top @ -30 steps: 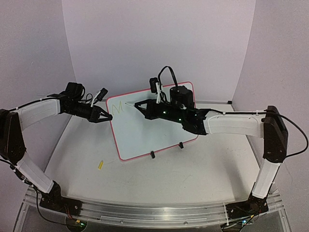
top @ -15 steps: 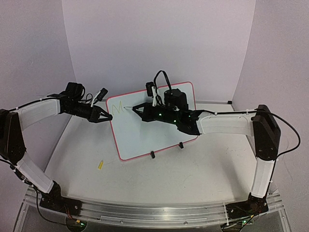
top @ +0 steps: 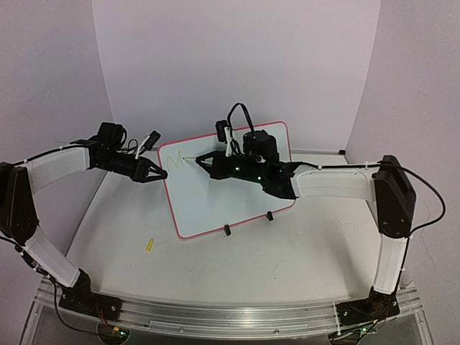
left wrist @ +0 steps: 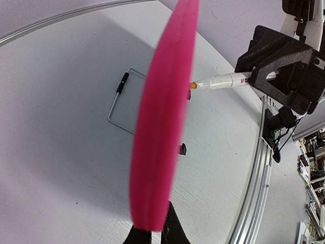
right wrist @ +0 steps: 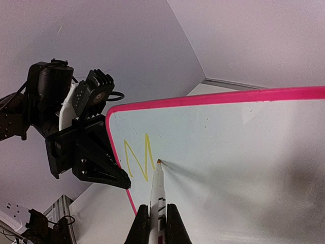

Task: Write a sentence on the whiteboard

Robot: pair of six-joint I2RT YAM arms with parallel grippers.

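The whiteboard (top: 230, 198), white with a pink rim, stands tilted on two small black feet mid-table. Of the sentence, only a yellow "M" (top: 172, 158) shows at its top left corner, and it also shows in the right wrist view (right wrist: 137, 160). My right gripper (top: 203, 159) is shut on a white marker (right wrist: 158, 190), whose orange tip touches the board at the M's right stroke. My left gripper (top: 162, 174) is shut on the board's left rim (left wrist: 162, 117). In the left wrist view the marker (left wrist: 223, 80) meets the board from the right.
A small yellow marker cap (top: 149, 245) lies on the table to the front left of the board. The board's wire stand (left wrist: 119, 104) is behind it. An aluminium rail (top: 230, 316) runs along the near edge. Walls close in at the back and sides.
My right gripper has moved a little left and the marker tip has come down slightly to the M's right stroke. The left gripper and the board have not moved.
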